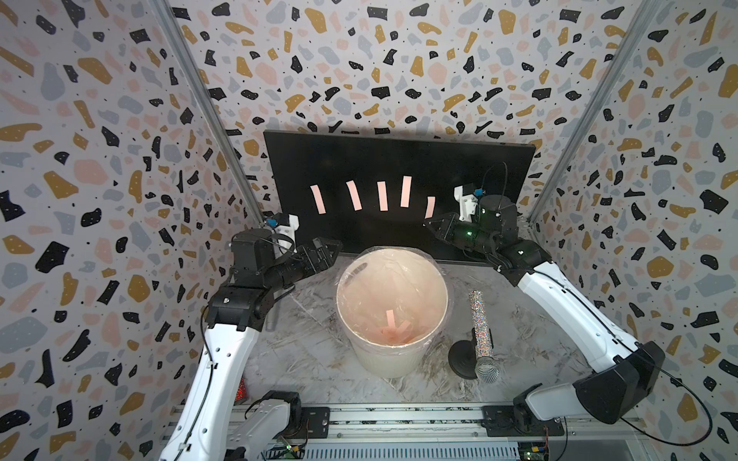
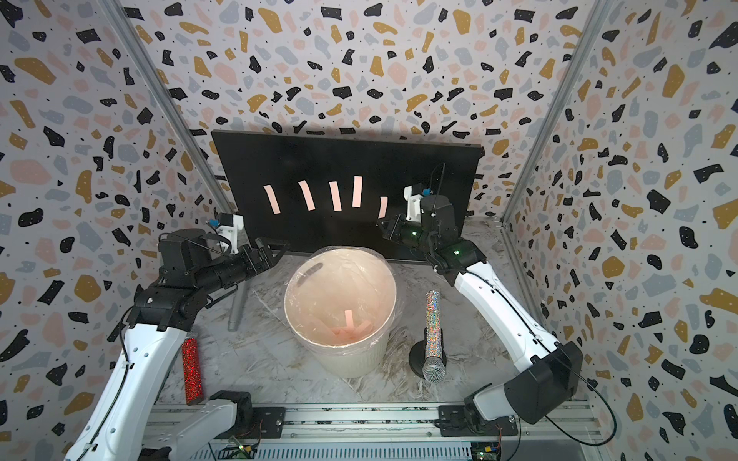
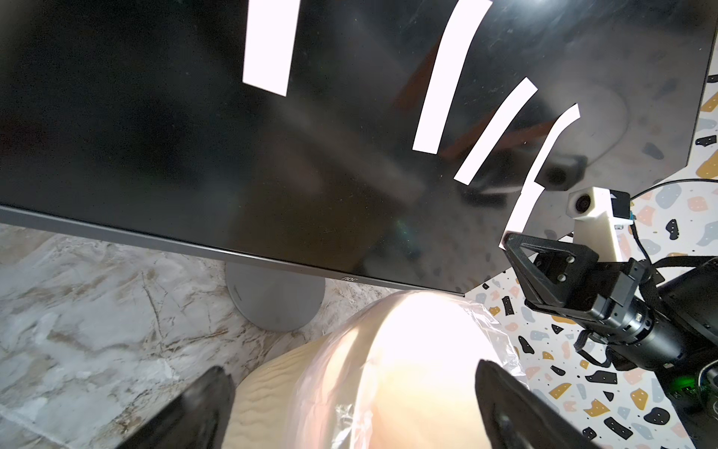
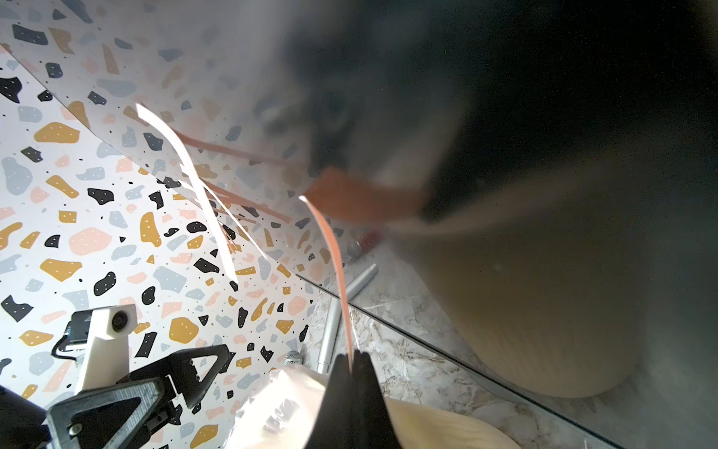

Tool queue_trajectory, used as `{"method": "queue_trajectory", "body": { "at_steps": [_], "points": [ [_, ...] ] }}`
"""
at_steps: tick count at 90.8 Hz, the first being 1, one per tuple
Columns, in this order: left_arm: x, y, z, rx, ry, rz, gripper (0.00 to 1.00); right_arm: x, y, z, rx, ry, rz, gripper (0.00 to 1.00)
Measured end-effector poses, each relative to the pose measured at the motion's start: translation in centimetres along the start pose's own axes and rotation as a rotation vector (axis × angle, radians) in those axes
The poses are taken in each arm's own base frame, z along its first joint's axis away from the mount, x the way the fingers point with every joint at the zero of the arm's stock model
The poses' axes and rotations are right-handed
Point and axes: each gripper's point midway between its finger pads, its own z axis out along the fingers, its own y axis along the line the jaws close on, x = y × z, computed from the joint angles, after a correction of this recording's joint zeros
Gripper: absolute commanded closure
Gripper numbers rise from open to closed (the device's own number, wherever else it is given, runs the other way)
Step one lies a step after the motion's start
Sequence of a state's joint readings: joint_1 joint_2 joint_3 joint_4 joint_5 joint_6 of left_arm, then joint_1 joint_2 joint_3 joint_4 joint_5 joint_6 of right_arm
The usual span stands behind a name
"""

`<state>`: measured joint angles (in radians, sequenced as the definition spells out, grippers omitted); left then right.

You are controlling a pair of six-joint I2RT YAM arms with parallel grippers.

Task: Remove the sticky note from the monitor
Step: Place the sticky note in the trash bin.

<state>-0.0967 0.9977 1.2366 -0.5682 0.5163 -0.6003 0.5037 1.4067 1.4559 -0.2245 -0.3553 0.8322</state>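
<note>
R gripper (image 4: 351,360) pinched tight on sticky note (image 1: 430,206), rightmost on monitor (image 1: 399,159); step judged: peel. L gripper (image 1: 333,244) wide open, empty, by monitor's lower edge. Next: pull note clear.

monitor (image 4: 563,97): blurred in right wrist view | red glitter tube (image 1: 241,390): mostly behind left arm (image 1: 217,359)

"AOC" logo (image 3: 349,278) on the monitor (image 3: 175,147) bottom bezel
</note>
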Motion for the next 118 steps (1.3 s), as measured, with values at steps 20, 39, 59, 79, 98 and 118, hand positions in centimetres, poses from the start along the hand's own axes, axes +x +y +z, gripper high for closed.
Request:
{"method": "queue_trajectory", "body": {
  "at_steps": [20,39,59,79,98,118],
  "points": [
    [0.0,0.0,0.0,0.001,0.000,-0.008,0.00,0.5,1.3,-1.6,-0.047,0.012,0.021,1.00],
    [0.0,0.0,0.0,0.001,0.001,-0.014,0.01,0.6,3.0,-3.1,-0.098,0.012,0.033,1.00],
    [0.0,0.0,0.0,0.002,0.001,-0.014,0.01,1.4,4.3,-3.7,-0.134,0.033,0.029,1.00],
    [0.0,0.0,0.0,0.002,0.001,-0.015,0.00,3.9,5.5,-3.7,-0.164,0.114,0.026,1.00],
    [0.0,0.0,0.0,0.002,0.001,-0.015,0.01,6.3,6.3,-3.7,-0.184,0.194,0.009,1.00],
    [0.0,0.0,0.0,0.002,0.001,-0.017,0.00,9.1,7.1,-3.9,-0.202,0.288,-0.019,1.00]
  ]
}}
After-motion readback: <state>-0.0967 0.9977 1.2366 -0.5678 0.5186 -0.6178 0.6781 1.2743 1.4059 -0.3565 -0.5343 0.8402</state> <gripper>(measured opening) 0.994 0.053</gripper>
